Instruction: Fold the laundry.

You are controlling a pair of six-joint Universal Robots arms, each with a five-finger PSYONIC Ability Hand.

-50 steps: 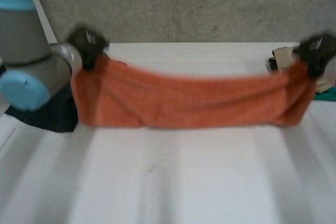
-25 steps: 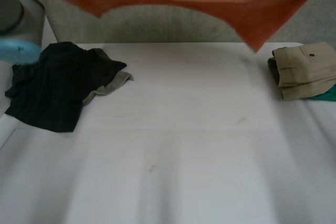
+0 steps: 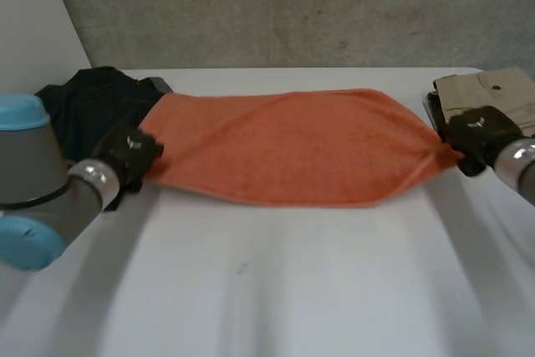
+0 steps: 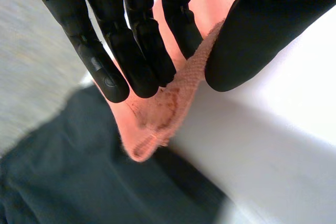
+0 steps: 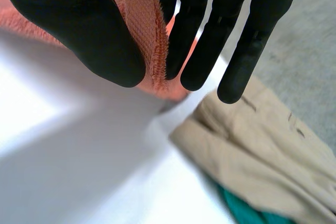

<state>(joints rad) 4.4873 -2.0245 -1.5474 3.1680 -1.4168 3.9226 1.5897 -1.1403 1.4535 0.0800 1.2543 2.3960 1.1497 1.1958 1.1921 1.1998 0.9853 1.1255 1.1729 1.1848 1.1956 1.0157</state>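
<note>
Lowered the towel (image 3: 292, 144) from mid-air flat onto the table (image 3: 292, 290) — dark clothes (image 3: 84, 102) at its left end, trousers (image 3: 493, 89) at its right. Still pinching its corners with left hand (image 3: 129, 152) and right hand (image 3: 476, 131) — ready to fold.

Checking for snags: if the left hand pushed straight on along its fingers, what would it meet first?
Probably the dark garment, lying just past the fingertips of the left hand, which pinches the orange towel by a corner; depth is unclear.
</note>
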